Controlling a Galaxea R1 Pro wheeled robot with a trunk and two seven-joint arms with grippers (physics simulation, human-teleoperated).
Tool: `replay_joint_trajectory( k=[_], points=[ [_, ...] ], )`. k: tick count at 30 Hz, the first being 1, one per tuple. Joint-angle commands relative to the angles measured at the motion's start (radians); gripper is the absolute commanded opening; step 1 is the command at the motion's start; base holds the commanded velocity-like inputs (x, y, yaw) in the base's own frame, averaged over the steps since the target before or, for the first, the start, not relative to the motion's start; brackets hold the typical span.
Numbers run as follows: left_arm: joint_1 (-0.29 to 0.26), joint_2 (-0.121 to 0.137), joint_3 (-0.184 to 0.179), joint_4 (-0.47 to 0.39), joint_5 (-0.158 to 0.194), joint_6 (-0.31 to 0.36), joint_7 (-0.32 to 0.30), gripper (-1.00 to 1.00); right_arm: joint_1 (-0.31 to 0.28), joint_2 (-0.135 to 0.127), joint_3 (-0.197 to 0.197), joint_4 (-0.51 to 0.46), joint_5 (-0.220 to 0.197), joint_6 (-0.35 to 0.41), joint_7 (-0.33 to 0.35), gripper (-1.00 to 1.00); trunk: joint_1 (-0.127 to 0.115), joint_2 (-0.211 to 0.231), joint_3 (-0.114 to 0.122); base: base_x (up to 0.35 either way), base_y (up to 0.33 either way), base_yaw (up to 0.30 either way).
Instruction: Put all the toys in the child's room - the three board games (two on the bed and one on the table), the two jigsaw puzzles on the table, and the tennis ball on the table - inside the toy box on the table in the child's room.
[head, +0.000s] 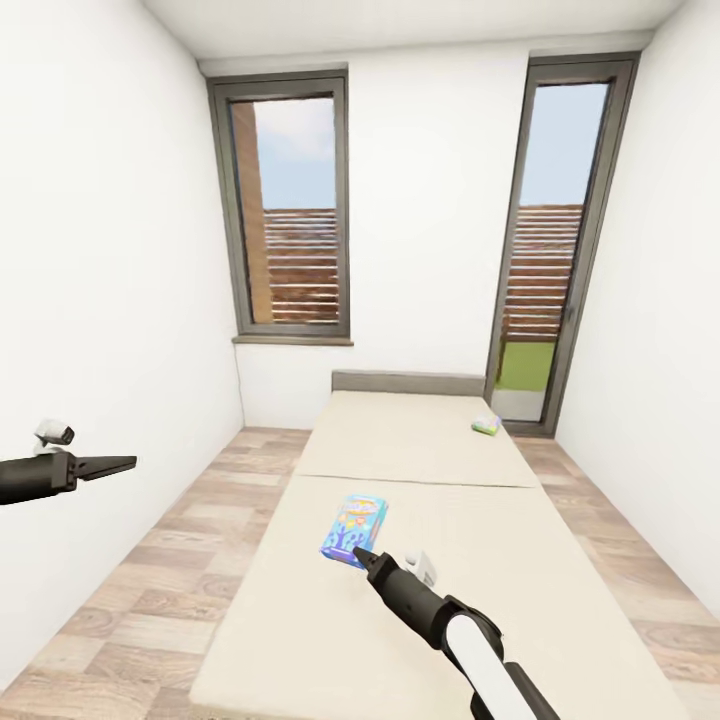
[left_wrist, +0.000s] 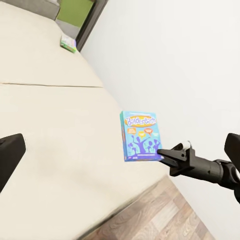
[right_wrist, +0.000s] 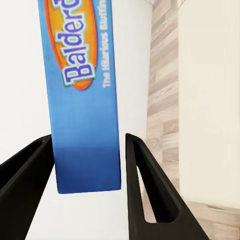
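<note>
Black fingers (right_wrist: 145, 195) of our right gripper (head: 358, 553) stand on either side of the near end of a blue board game (head: 354, 530); the jaws look narrowly parted around it, and they already grip it. We judge this to be the step of picking the first game off the bed (head: 560, 590), so the next move calls for a turn toward the toy box. This game is a flat blue box with an orange title oval and busy print, held in the air above the bed. A second, pale green game (head: 486, 425) lies far up by the headboard. Our left gripper (head: 120, 464) hangs over the floor beside the bed, holding nothing; we cannot tell how wide it stands.
</note>
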Motion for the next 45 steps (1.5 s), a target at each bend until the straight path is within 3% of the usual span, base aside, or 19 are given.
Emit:
replay_joint_trajectory(
  k=[1,7,12,17,45],
  points=[
    [-0.001,0.0,0.0,0.0,-0.001,0.01,-0.004,1.0,-0.001,0.0,0.001,-0.002,-0.011,0.002,-0.009,-1.0,0.0,-0.001,0.0,0.0,0.0,0.213],
    [-0.001,0.0,0.0,-0.005,0.0,0.008,-0.004,1.0,-0.001,0.001,0.001,-0.001,-0.002,0.001,-0.009,-1.0,0.0,-0.001,0.007,-0.149,-0.001,0.213],
    [-0.001,-0.001,0.0,-0.006,0.001,0.006,-0.004,1.0,-0.001,0.004,-0.003,-0.001,0.053,0.001,-0.009,-1.0,0.0,-0.001,0.012,-0.209,-0.07,0.214],
    [-0.001,-0.001,0.0,-0.006,0.001,0.005,-0.004,1.0,-0.001,0.007,-0.007,-0.001,0.076,0.001,-0.009,-1.0,0.0,-0.001,0.018,-0.068,-0.096,0.215],
    [-0.001,-0.002,0.0,-0.006,0.001,0.005,-0.004,1.0,-0.001,0.016,-0.007,0.0,0.081,0.001,-0.009,-1.0,0.0,-0.001,0.05,-0.108,-0.149,0.217]
  ],
)
